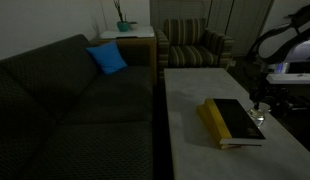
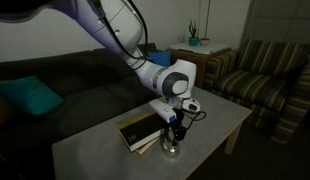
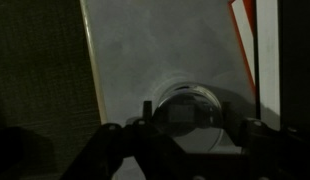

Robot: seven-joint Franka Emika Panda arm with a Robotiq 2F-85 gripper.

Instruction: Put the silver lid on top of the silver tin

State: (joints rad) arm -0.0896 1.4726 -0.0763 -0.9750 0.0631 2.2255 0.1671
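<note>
Tin (image 2: 171, 148): on the table (image 2: 223, 122), near its front edge, just beside the book (image 2: 140, 132). Wrist view shows one round silver shape with a shiny rim. Too dim to tell the lid from the tin, or whether the lid sits on it.

Gripper (image 2: 173, 137): pointing straight down, directly over the tin, fingers either side of the round shape. Cannot tell whether the fingers grip it or stand clear.

Book: flat, black cover, yellow edge.

Sofa (image 1: 55, 95) alongside the table, blue cushion (image 1: 107, 58) on it.
</note>
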